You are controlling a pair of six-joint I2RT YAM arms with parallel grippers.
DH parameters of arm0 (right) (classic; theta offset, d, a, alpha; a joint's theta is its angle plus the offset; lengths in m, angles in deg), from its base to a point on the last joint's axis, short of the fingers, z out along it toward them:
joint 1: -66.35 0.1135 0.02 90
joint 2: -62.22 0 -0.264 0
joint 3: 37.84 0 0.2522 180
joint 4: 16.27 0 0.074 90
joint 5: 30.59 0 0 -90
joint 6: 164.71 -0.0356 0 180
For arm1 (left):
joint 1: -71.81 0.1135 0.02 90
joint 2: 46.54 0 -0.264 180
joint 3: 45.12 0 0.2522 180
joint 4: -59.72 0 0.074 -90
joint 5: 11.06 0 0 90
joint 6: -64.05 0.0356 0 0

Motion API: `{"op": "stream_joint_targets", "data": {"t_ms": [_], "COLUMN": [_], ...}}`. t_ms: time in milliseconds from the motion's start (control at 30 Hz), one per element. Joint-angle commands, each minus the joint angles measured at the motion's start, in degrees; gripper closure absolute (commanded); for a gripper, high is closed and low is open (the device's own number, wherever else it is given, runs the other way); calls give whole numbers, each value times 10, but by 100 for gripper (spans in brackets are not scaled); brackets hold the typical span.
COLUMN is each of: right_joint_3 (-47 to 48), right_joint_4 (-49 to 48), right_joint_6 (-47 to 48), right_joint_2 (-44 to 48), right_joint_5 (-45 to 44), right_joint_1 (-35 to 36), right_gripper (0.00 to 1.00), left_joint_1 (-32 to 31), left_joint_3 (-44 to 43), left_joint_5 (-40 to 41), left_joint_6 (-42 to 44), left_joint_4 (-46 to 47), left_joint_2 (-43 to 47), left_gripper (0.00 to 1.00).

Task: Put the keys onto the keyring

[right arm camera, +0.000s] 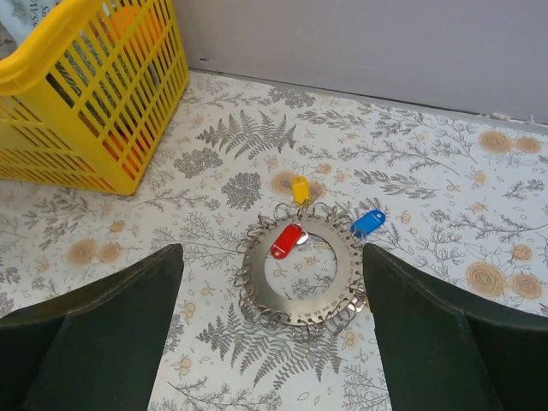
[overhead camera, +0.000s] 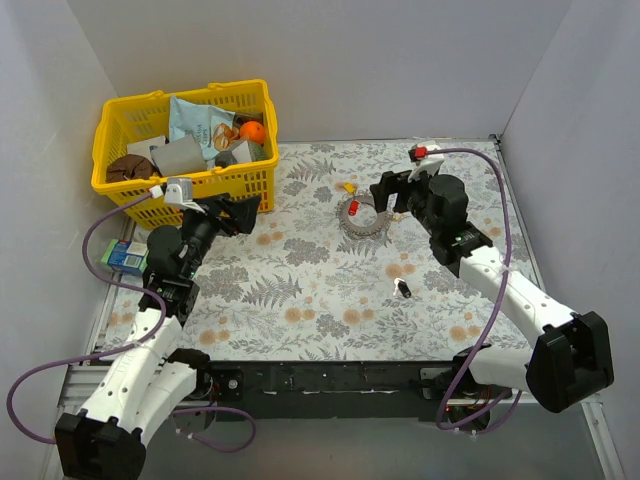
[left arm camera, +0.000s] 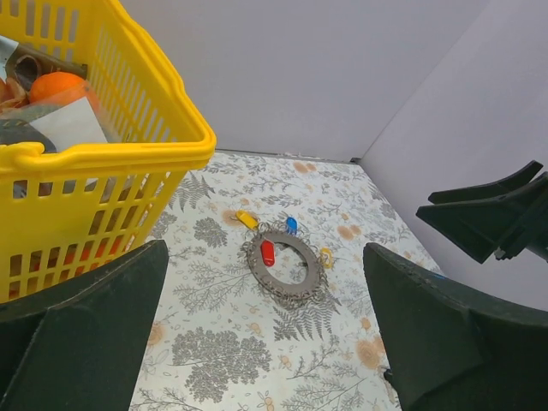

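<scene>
Silver keyring (right arm camera: 301, 278): lies flat on the flowered surface (overhead camera: 300, 290), in the far half and right of the middle, with its fringe of small silver pieces spread all round.
Red key (right arm camera: 285, 241): rests across the ring's band on the basket side. Its long axis is slanted, with the plastic head toward the basket and the metal end toward the far rim.
Yellow key (right arm camera: 300, 188): just outside the far rim, its long axis running roughly toward the back wall (overhead camera: 380, 70). I cannot tell whether it touches the fringe.
Blue key (right arm camera: 368, 223): just beside the far-right rim, slanted and pointing outward from the ring.
Dark key (overhead camera: 403, 288): alone, well apart from the ring, toward the near edge, lying aslant.
Yellow basket (overhead camera: 220, 190): in the far left corner. A strip of bare surface lies between its wall and the ring.
Left pincer (overhead camera: 245, 215): near the basket's near right corner and facing the ring, its fingers wide apart and empty.
Right pincer (overhead camera: 402, 183): above the ring's far right side, spread wide and holding nothing.
Room: the right wall (overhead camera: 570, 120) stands well apart from the ring. The broadest stretch of surface lies between the ring and the near edge.
</scene>
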Motion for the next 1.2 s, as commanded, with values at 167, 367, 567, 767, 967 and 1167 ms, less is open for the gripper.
{"op": "stream_joint_targets", "data": {"t_ms": [167,367,567,767,967,1167], "right_joint_3": [-5,71,188,274,290,271], "right_joint_4": [-25,8,107,216,256,277], "right_joint_6": [-10,-5,-2,0,10,21], "right_joint_2": [-8,-128,-291,-419,-469,-466], "right_joint_5": [24,87,122,97,72,67], "right_joint_1": [-13,-19,-19,-11,-3,25], "right_gripper": [7,12,91,99,99,99], "left_joint_1": [-1,-1,1,1,1,1], "left_joint_3": [-4,-26,-49,-8,-39,-38], "left_joint_5": [136,103,-73,-141,-165,-164], "left_joint_6": [-113,-138,-96,-62,-50,-48], "left_joint_4": [-9,-83,-85,-22,-46,-39], "left_joint_2": [-5,-31,-66,-62,-96,-110], "left_gripper": [2,2,2,2,2,2]}}
